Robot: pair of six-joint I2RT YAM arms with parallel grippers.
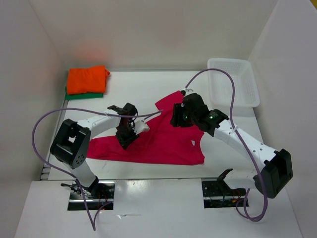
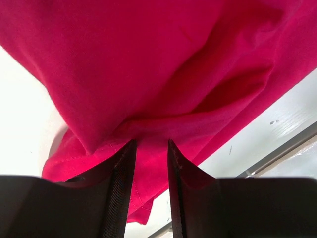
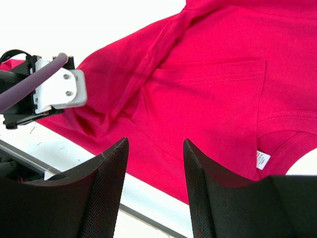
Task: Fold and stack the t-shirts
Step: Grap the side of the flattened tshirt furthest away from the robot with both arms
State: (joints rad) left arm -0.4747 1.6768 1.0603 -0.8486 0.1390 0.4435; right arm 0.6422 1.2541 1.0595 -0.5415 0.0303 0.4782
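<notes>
The magenta-red t-shirt (image 1: 163, 144) lies spread and rumpled on the white table between the two arms. My left gripper (image 1: 128, 138) is on its left part. In the left wrist view the gripper (image 2: 149, 144) has its jaws part open over the magenta cloth (image 2: 148, 64), not gripping it, and folds run out from the tips. My right gripper (image 1: 179, 119) hangs open and empty above the shirt's upper middle; in its wrist view (image 3: 154, 141) the shirt (image 3: 213, 99) lies below. The orange t-shirt (image 1: 86, 79) lies folded on the green t-shirt (image 1: 84, 95) at the back left.
A white mesh basket (image 1: 233, 82) stands at the back right. White walls close in the table at the left, back and right. The left arm's wrist (image 3: 54, 91) shows at the left of the right wrist view. The shirt's neck label (image 3: 262, 159) faces up.
</notes>
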